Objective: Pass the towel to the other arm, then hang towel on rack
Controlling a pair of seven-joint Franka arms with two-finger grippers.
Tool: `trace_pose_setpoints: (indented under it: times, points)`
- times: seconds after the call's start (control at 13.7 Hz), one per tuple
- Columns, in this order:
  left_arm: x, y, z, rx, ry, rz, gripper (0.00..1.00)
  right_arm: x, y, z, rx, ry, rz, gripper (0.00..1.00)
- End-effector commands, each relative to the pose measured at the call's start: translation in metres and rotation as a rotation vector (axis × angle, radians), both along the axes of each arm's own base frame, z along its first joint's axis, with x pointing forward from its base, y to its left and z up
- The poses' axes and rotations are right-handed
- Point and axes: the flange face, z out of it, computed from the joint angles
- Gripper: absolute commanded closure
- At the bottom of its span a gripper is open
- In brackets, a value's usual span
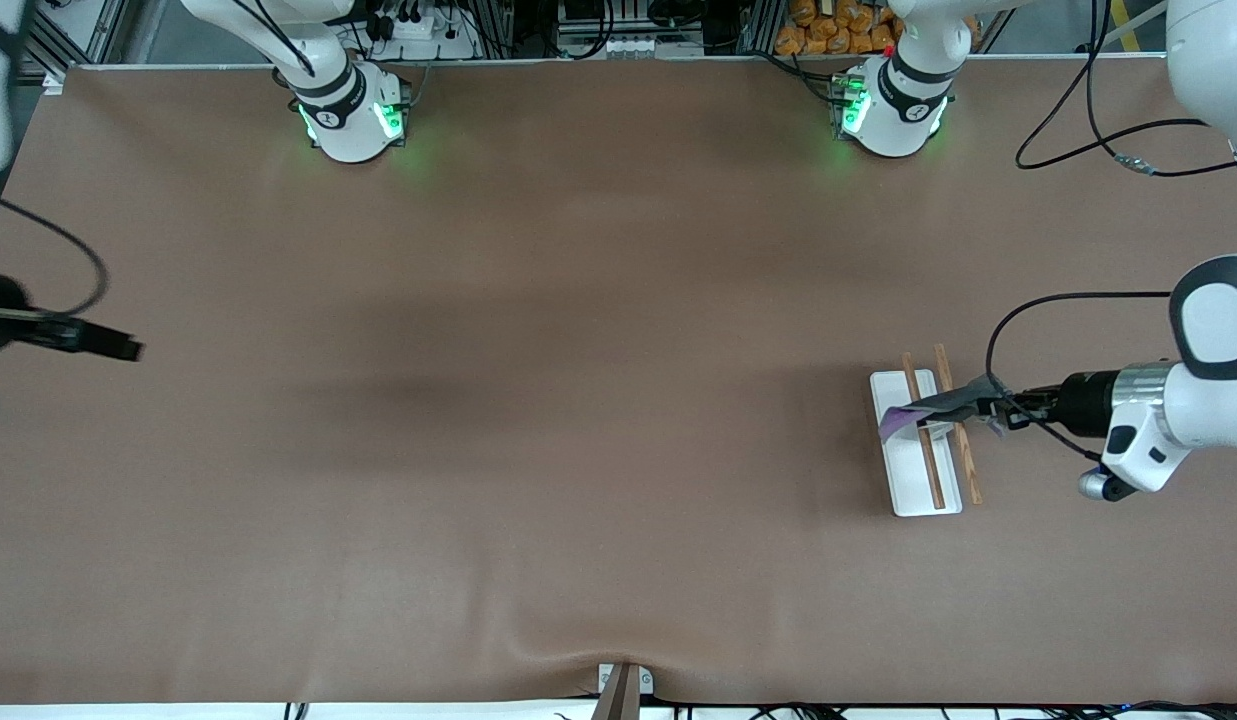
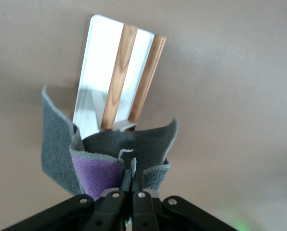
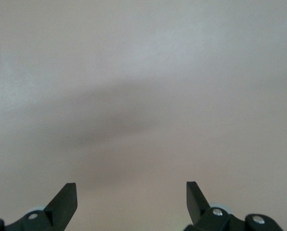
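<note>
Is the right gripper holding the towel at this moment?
No, the right gripper is open over bare table; the left gripper pinches the towel.

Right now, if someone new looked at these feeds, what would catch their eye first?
The left end effector, shut on the grey and purple towel, holding it over the rack toward the left arm's end of the table. The rack's two wooden rods run above its white base, with the towel spread across them in the front view. The right end effector moves open over bare table at the right arm's end.
</note>
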Motion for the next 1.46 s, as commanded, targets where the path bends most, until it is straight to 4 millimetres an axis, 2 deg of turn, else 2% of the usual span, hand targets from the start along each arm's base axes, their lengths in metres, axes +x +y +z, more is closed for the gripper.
trace_pose_setpoints:
  times: [0.0,0.29,0.44,0.59,0.66,0.81,0.88,0.95,1.1,1.39]
  points:
    - [0.007,-0.008,-0.011,-0.081,-0.006,0.050,1.00,-0.013,-0.020,0.015,-0.002,-0.037,0.038,0.00]
    - [0.012,-0.010,-0.030,-0.112,-0.005,0.081,1.00,-0.050,-0.018,0.021,0.008,-0.086,0.030,0.00]
    - [0.012,-0.007,-0.036,-0.114,0.001,0.081,1.00,-0.058,-0.007,0.021,0.015,-0.096,0.009,0.00]
    - [0.012,0.000,-0.044,-0.113,0.007,0.080,1.00,-0.072,0.020,0.027,0.015,-0.096,-0.022,0.00]
    - [0.012,0.004,-0.045,-0.111,0.006,0.082,1.00,-0.078,0.023,0.028,0.014,-0.099,-0.017,0.00]
    - [0.012,0.005,-0.049,-0.110,0.012,0.083,0.72,-0.073,0.017,0.034,0.004,-0.114,-0.012,0.00]
    - [0.012,0.005,-0.051,-0.110,0.015,0.083,0.40,-0.065,0.020,0.042,-0.005,-0.131,-0.005,0.00]
    - [0.012,0.005,-0.050,-0.109,0.013,0.081,0.00,-0.053,0.019,0.046,-0.021,-0.140,-0.008,0.00]
    - [0.012,0.006,-0.047,-0.107,0.008,0.082,0.00,-0.045,0.029,0.045,-0.062,-0.139,0.012,0.00]
    - [0.011,0.003,-0.049,-0.105,0.015,0.079,0.00,-0.044,0.044,0.045,-0.050,-0.139,0.034,0.00]
